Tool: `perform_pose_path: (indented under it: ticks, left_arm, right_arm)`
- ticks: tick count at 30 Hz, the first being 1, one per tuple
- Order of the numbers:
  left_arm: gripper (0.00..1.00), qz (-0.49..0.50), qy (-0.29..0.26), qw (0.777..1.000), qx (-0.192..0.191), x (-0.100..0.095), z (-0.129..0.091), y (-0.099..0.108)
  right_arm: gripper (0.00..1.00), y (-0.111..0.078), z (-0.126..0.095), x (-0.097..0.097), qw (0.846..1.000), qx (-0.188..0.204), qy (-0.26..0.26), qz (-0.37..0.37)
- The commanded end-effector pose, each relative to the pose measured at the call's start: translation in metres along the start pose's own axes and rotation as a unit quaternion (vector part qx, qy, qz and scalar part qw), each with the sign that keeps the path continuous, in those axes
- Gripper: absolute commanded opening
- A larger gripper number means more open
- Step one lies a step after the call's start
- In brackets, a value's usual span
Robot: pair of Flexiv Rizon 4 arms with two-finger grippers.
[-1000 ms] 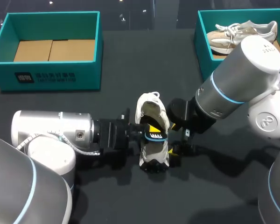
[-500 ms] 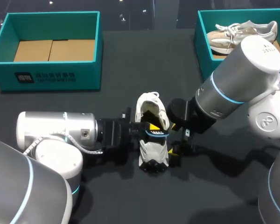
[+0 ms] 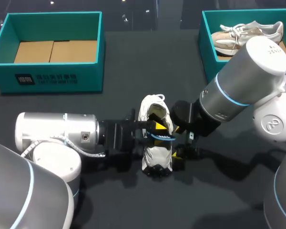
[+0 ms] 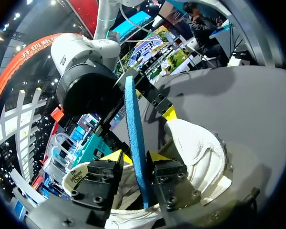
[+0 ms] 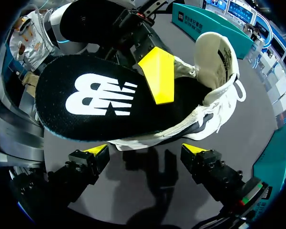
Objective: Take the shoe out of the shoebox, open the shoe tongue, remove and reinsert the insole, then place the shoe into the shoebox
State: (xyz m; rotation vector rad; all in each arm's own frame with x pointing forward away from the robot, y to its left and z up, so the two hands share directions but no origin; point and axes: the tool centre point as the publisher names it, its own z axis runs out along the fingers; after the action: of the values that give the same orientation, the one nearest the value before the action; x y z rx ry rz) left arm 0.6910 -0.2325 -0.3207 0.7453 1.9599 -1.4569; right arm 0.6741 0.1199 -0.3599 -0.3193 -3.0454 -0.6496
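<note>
Table [image 3: 133,62]: shoe [image 3: 155,155] sits mid-table btwn both grippers, long axis running near-far, heel end twd robot, tongue end away; toe hidden. Insole [image 5: 100,98] sticks half out, front end inside shoe. Left gripper [image 4: 135,156] part open around insole edge. Right gripper [image 5: 145,151] spread wide beside shoe; contact unclear.

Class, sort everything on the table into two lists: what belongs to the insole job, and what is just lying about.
In the job: shoe; insole, between the left gripper's parted fingers; right gripper, open beside the shoe; empty box, probably its shoebox.
Lying about: second box; beige shoe inside it.
</note>
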Motion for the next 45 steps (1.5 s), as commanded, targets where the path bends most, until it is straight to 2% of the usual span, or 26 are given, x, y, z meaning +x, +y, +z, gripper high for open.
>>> perform_pose_path:
  ticks: [1, 3, 5, 9, 12, 17, 23, 34, 39, 40, 41, 44, 45]
  left_arm:
    - [0.3, 0.006, -0.007, 1.0, 0.009, 0.002, -0.016, -0.011]
    - [0.27, 0.011, -0.008, 1.0, 0.014, 0.001, -0.017, -0.015]
    - [0.2, 0.017, -0.007, 1.0, 0.018, 0.002, -0.017, -0.019]
    - [0.16, 0.031, -0.002, 0.999, 0.026, 0.005, -0.014, -0.019]
    - [0.0, 0.041, 0.001, 0.999, 0.033, 0.008, -0.009, -0.013]
    - [0.0, 0.055, 0.002, 0.997, 0.048, 0.012, -0.005, -0.002]
    - [0.0, 0.065, 0.001, 0.997, 0.047, 0.011, -0.001, 0.011]
    - [0.0, 0.07, -0.003, 0.997, 0.01, 0.006, 0.005, 0.035]
    - [0.0, 0.056, -0.003, 0.998, 0.015, 0.006, 0.001, 0.032]
    - [0.14, 0.055, -0.003, 0.998, 0.017, 0.006, -0.001, 0.029]
    - [0.24, 0.053, -0.003, 0.998, 0.021, 0.006, -0.003, 0.025]
    - [0.38, 0.04, -0.008, 0.999, 0.033, 0.004, -0.01, 0.015]
    - [0.39, 0.036, -0.009, 0.999, 0.037, 0.002, -0.012, 0.012]
  right_arm:
    - [1.0, 0.0, 0.001, 0.001, 1.0, 0.0, -0.001, 0.0]
    - [1.0, 0.0, 0.001, 0.001, 1.0, 0.0, -0.001, 0.0]
    - [1.0, 0.0, 0.001, 0.001, 1.0, 0.0, -0.001, 0.0]
    - [1.0, 0.0, 0.001, 0.001, 1.0, 0.0, -0.001, 0.0]
    - [1.0, 0.0, 0.001, 0.001, 1.0, 0.0, -0.001, 0.0]
    - [1.0, 0.0, 0.001, 0.001, 1.0, 0.0, -0.001, 0.0]
    - [1.0, 0.0, 0.001, 0.001, 1.0, 0.0, -0.001, 0.0]
    - [1.0, 0.0, 0.001, 0.001, 1.0, 0.0, -0.001, 0.0]
    - [1.0, 0.0, 0.001, 0.001, 1.0, 0.0, -0.001, 0.0]
    - [1.0, 0.0, 0.001, 0.001, 1.0, 0.0, -0.001, 0.0]
    - [1.0, 0.0, 0.001, 0.001, 1.0, 0.0, -0.001, 0.0]
    - [1.0, 0.0, 0.001, 0.001, 1.0, 0.0, -0.001, 0.0]
    - [1.0, 0.0, 0.001, 0.001, 1.0, 0.0, -0.001, 0.0]
